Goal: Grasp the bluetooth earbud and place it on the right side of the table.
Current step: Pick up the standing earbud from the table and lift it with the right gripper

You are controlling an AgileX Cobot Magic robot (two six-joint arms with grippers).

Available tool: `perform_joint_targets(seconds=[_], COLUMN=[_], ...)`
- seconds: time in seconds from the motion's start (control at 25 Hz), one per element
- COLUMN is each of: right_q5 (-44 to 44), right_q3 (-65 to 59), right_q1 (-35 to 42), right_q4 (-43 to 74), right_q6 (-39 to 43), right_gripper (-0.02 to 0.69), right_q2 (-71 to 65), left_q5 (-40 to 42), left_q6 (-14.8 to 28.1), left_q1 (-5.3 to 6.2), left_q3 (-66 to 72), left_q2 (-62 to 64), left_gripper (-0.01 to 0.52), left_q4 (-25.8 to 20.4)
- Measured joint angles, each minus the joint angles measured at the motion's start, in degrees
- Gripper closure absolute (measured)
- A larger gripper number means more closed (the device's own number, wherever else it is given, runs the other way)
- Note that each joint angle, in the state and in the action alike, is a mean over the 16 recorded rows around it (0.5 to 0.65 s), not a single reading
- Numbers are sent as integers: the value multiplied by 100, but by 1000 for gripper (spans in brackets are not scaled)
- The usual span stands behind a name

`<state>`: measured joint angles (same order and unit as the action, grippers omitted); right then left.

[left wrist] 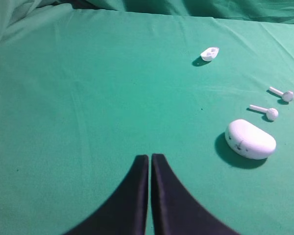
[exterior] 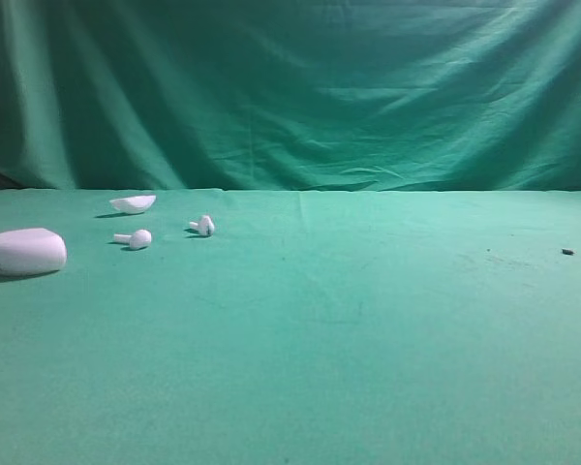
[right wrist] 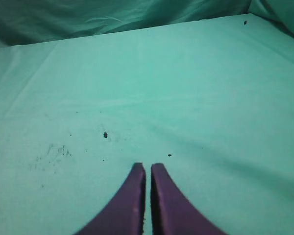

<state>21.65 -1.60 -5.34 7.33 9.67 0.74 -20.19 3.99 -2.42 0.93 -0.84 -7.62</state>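
Note:
Two tiny white bluetooth earbuds lie on the green table [exterior: 349, 329] at the far left: one [exterior: 136, 238] nearer the case, one [exterior: 203, 226] to its right. In the left wrist view they show at the right, one [left wrist: 270, 113] nearer and one [left wrist: 285, 95] farther. My left gripper [left wrist: 150, 156] is shut and empty, low over bare cloth, well left of the earbuds. My right gripper [right wrist: 148, 166] is shut and empty over bare cloth. Neither gripper shows in the exterior high view.
A big white pebble-shaped case [exterior: 23, 252] lies at the left edge, also in the left wrist view [left wrist: 250, 139]. A white shell-like lid [exterior: 134, 203] lies behind the earbuds, also in the left wrist view [left wrist: 209, 53]. A small dark speck [exterior: 567, 252] sits at the right. Draped green backdrop [exterior: 290, 87] behind.

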Motion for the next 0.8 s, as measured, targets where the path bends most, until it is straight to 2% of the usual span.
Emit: perform_joint_targets(seconds=[0.52, 0.8], right_q5=[-65, -1071], right_q3=[0, 0], right_q1=[0, 0], right_q4=[50, 148], right_q6=[2, 251], right_gripper=[665, 665], right_q2=[0, 0], left_q5=[0, 0], left_q6=[0, 0], left_q1=[0, 0], left_q3=[0, 0], left_q2=[0, 0], left_gripper=[514, 514], left_q4=[0, 0])
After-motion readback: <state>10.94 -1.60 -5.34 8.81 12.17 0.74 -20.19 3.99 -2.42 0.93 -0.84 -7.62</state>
